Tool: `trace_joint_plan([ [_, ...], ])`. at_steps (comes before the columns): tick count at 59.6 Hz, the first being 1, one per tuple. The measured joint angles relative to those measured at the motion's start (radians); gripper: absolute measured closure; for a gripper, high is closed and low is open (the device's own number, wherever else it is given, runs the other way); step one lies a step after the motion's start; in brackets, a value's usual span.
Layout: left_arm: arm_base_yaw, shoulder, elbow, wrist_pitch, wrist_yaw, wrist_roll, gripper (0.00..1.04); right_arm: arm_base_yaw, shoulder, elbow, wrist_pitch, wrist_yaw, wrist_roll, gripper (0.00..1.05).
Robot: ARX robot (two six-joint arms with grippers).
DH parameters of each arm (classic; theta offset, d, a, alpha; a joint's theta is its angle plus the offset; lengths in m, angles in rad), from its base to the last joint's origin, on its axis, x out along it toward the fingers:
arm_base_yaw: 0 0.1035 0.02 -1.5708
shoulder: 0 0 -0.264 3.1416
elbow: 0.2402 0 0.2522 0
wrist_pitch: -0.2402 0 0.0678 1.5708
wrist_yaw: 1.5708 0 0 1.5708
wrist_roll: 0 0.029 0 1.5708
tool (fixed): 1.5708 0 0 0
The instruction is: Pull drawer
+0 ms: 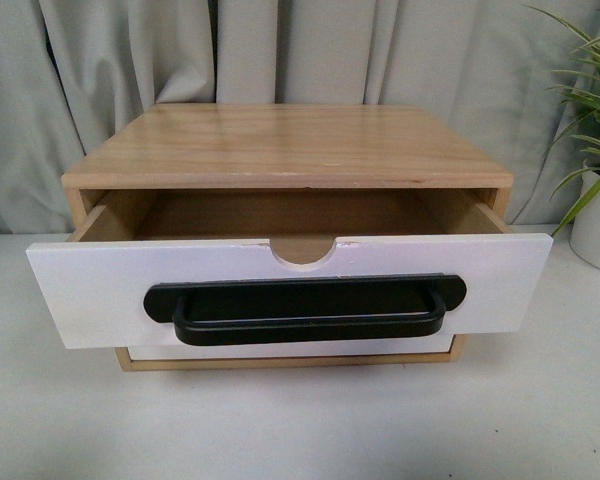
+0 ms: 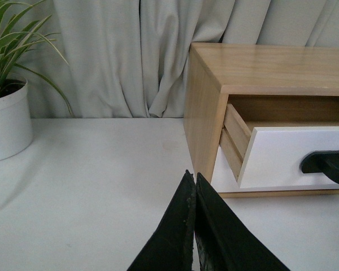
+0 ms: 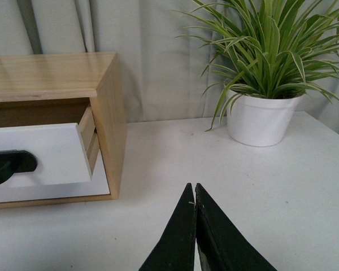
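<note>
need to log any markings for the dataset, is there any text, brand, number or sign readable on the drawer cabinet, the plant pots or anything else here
None: no view shows any word, label, brand, number or sign.
The drawer: white front is blank, black bar handle is unmarked.
The wooden cabinet: bare wood grain only.
The white plant pot: plain, no print on the side shown.
The left gripper and right gripper: plain black, no lettering.

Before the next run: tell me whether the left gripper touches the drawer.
Apart. The left wrist view shows the left gripper with bare table between it and the drawer.
</note>
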Motion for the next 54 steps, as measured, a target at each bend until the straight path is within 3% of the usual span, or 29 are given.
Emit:
trace_joint_plan([
  [18,0.0,-0.001,0.0,0.0,0.0,-0.002,1.0,0.0,-0.002,0.0,0.0,0.0,-0.001,1.03],
  [31,0.0,-0.001,0.0,0.0,0.0,-0.002,0.63,0.0,-0.002,0.0,0.0,0.0,-0.001,0.65],
  [39,0.0,-0.001,0.0,0.0,0.0,-0.002,0.32,0.0,-0.002,0.0,0.0,0.0,-0.001,0.35],
  [47,0.0,-0.001,0.0,0.0,0.0,-0.002,0.07,0.0,-0.002,0.0,0.0,0.0,-0.001,0.12],
  [49,0.0,-0.001,0.0,0.0,0.0,-0.002,0.05,0.0,-0.002,0.0,0.0,0.0,0.001,0.07],
  [54,0.0,-0.001,0.0,0.0,0.0,-0.002,0.07,0.0,-0.002,0.0,0.0,0.0,0.0,0.1],
])
